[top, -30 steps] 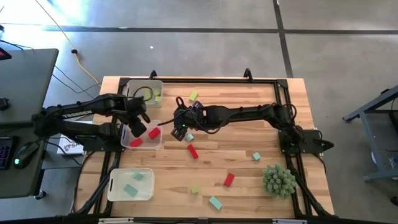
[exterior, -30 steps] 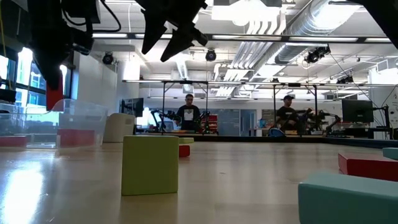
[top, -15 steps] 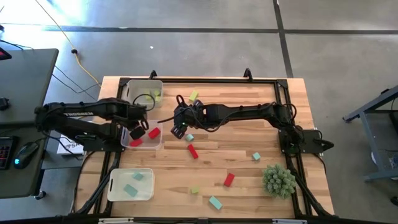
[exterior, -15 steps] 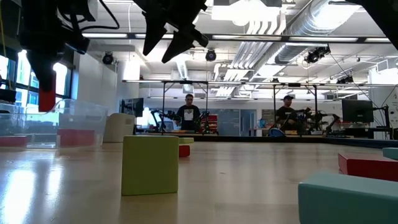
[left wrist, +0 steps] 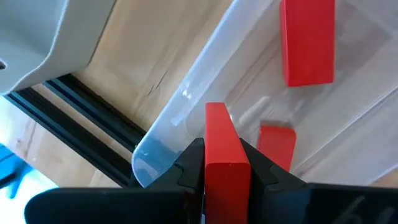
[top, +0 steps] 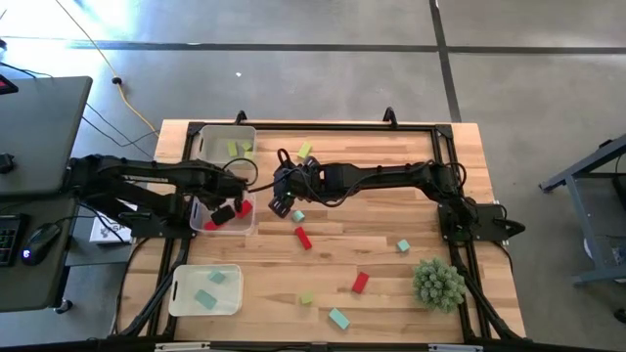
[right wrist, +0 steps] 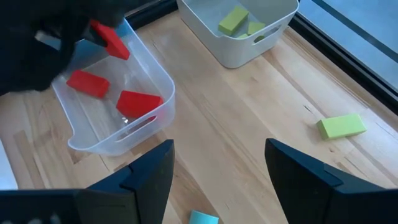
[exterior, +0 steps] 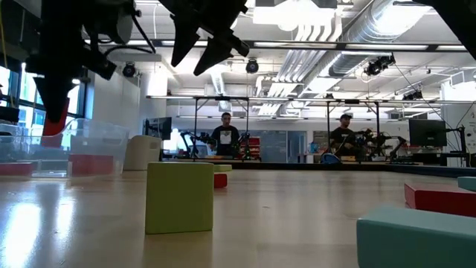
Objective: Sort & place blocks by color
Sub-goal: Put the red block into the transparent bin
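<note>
The room beyond the worktop (top: 391,254) is a wide hall with exposed ceiling ducts; two people (exterior: 225,134) stand far back in the low view. The worktop is pale planked wood with a black frame along its edges, standing on a grey concrete floor (top: 293,59).

Three smooth bins sit on its left side. The white bin (top: 224,143) at the far edge holds yellow-green blocks (right wrist: 232,20). The clear middle bin (right wrist: 118,106) holds two red blocks (right wrist: 138,101). The clear near bin (top: 205,289) holds two teal blocks (top: 204,298). A spiky green plant ball (top: 437,284) stands at the near right.

The left pincer (left wrist: 225,163) hangs over the clear middle bin, clamped on a red bar (left wrist: 221,146). The bar's long axis runs straight out past the fingers, and in the low view it stands nearly upright, pointing down toward the bin. The right pincer (right wrist: 217,163) hovers above the worktop just beside that bin, fingers spread wide and holding nothing.

Loose flat-faced blocks lie scattered on the wood: a red bar on the wood (top: 303,238) lying diagonally near the middle, another red block (top: 360,283) nearer the front, teal pieces (top: 338,318), and a yellow-green bar (right wrist: 341,126) lying flat near the far edge
</note>
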`<move>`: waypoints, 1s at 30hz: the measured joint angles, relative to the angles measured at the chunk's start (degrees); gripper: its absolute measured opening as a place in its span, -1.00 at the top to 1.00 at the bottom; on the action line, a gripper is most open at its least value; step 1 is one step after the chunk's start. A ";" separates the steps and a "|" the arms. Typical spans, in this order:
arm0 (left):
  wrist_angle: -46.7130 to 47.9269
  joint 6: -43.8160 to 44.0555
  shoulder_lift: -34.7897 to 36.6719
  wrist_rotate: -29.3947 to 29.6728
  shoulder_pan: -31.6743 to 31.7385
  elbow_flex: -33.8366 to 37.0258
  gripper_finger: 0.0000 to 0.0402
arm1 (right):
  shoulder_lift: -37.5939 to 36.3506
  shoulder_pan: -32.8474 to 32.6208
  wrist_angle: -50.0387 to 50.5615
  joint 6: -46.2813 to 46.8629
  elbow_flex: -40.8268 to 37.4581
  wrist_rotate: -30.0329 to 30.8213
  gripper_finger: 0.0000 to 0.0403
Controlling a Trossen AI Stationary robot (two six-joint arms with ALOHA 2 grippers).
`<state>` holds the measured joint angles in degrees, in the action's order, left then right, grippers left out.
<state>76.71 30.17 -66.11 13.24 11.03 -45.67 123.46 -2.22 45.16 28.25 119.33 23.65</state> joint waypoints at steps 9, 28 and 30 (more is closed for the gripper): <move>-0.29 -2.87 -6.83 0.96 0.00 0.00 0.67 | 0.00 0.00 -0.01 0.00 0.00 -0.04 -0.18; -3.33 -5.47 -7.41 -7.69 -0.52 0.00 0.46 | 0.00 -0.02 0.00 -0.13 0.00 -0.04 -0.18; -3.46 -5.36 -7.41 -7.87 -1.03 0.00 0.46 | 0.00 -0.02 0.00 -0.17 0.00 -0.03 -0.18</move>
<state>73.25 24.80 -73.52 5.37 10.00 -45.67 123.46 -2.24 45.17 28.08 119.33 23.62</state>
